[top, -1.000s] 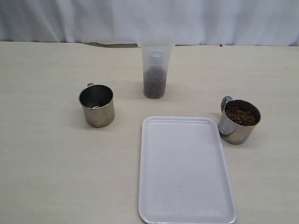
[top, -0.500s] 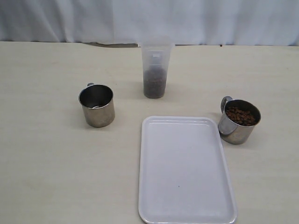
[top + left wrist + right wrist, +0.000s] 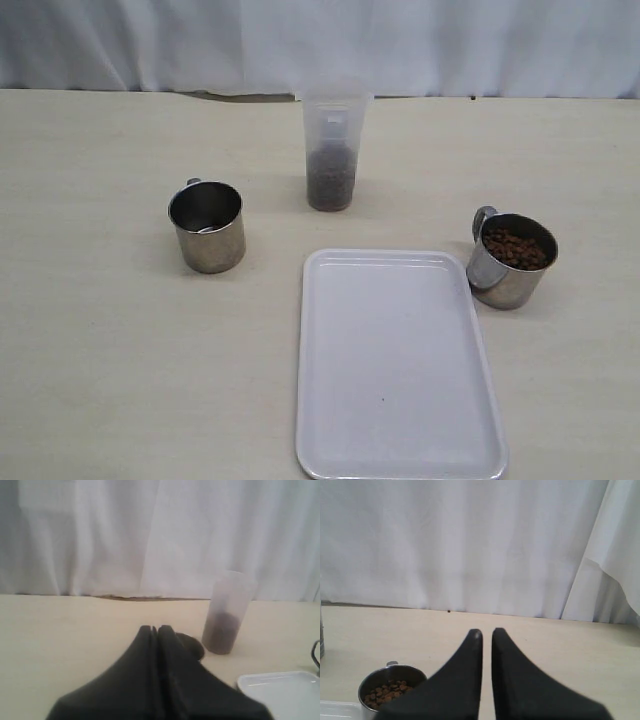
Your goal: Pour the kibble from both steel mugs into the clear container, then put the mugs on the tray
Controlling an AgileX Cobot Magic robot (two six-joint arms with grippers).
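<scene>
Neither gripper shows in the exterior view. The clear container (image 3: 331, 160) stands at the back middle, about a third full of kibble (image 3: 330, 183). The left steel mug (image 3: 207, 226) stands upright and looks empty. The right steel mug (image 3: 510, 258) stands upright beside the tray (image 3: 395, 365) and holds kibble (image 3: 515, 248). The white tray carries nothing. My left gripper (image 3: 156, 629) is shut with nothing in it, the container (image 3: 226, 614) beyond it. My right gripper (image 3: 487, 632) has its jaws a narrow slit apart, empty, with the full mug (image 3: 370, 682) off to one side.
A white curtain (image 3: 320, 40) hangs along the table's far edge. The beige table (image 3: 100, 380) spreads wide around the mugs and tray. A tray corner (image 3: 280, 690) shows in the left wrist view.
</scene>
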